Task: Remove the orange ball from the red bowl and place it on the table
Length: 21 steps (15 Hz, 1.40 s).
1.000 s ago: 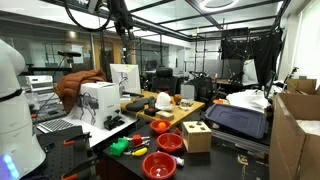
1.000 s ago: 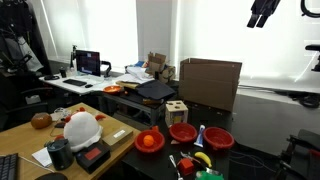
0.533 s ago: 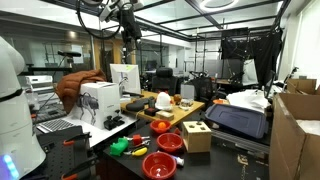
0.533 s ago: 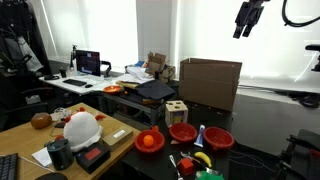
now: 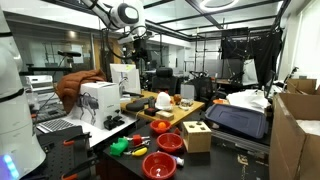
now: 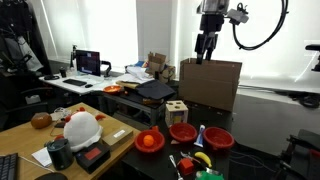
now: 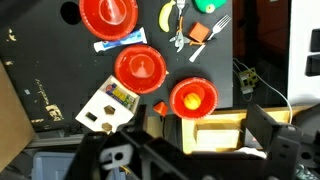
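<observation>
"Where is the ball (image 7: pixel 193 99)?"

"It sits in a bowl (image 7: pixel 207 106) on the table (image 7: pixel 50 60). That bowl is at one end of a row of three."

"What is next to it?"

"The middle bowl (image 7: pixel 139 67) is just beside it. The last bowl (image 7: pixel 108 12) comes after that one."

"And the box (image 6: pixel 176 110)?"

"In an exterior view it stands behind the middle bowl, near it. The little toys (image 6: pixel 200 160) lie in front of the bowls, on the same table."

In the wrist view the pincer (image 7: pixel 165 155) is a dark blur cut by the bottom edge, its jaws spread wide apart.
</observation>
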Each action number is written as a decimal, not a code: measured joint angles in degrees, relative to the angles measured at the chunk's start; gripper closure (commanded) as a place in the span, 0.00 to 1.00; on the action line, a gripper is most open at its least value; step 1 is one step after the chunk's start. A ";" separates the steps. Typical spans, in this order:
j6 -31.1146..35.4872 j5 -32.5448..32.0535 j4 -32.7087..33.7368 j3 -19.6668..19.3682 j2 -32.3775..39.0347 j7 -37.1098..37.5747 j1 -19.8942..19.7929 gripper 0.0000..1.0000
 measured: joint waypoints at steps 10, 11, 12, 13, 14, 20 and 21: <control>2.67 -7.07 13.80 0.33 23.98 1.35 5.24 0.00; 2.68 -7.61 15.24 0.10 26.10 1.30 5.48 0.00; 2.68 -7.91 16.66 -0.03 28.06 1.00 5.54 0.00; 2.69 -7.92 18.10 -0.17 29.98 0.53 5.54 0.00; 2.69 -7.91 19.54 -0.37 31.83 -0.43 5.52 0.00; 2.69 -8.36 28.80 -2.16 40.66 -11.33 4.30 0.00; 2.69 -8.36 30.41 -2.30 41.89 -13.32 3.76 0.00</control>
